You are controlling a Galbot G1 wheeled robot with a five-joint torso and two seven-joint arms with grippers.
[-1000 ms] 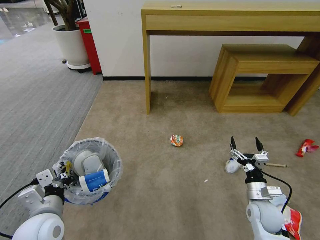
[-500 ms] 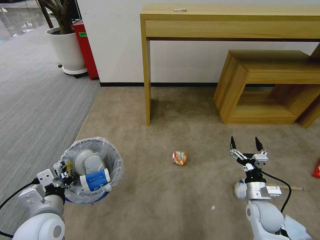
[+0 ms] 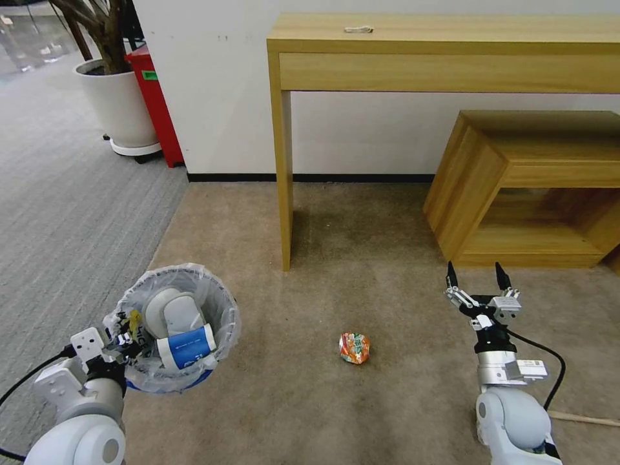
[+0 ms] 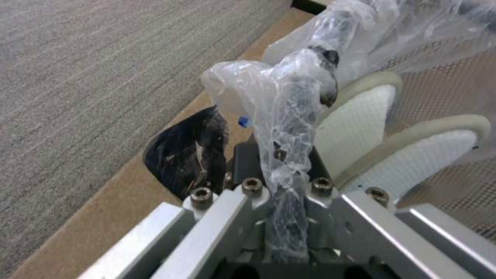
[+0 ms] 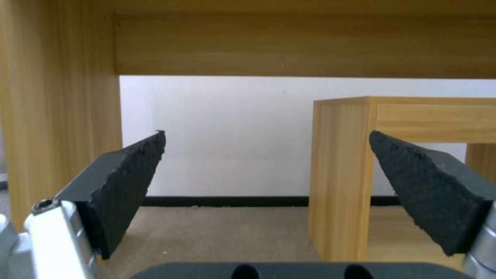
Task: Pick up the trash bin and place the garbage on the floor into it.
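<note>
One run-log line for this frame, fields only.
left claw: shut on trash bin rim, bin lifted | right claw: open, empty | crumpled wrapper: on beige carpet between arms

Trash bin (image 3: 173,327): clear crinkled liner, blue body. Crumpled wrapper (image 3: 354,347): orange-red, green. Floor (image 3: 361,258): beige carpet. Desk (image 3: 445,51): light wood grain.

One bin (image 3: 173,323) holds two slippers (image 3: 171,312) and one blue cup (image 3: 185,347). One crumpled wrapper (image 3: 354,347) and one stick (image 3: 584,419) lie on the floor (image 3: 361,258). Two wooden counters stand far: one tall (image 3: 445,48), one low (image 3: 536,187). Two grippers: left (image 3: 119,341), right (image 3: 476,279).
</note>
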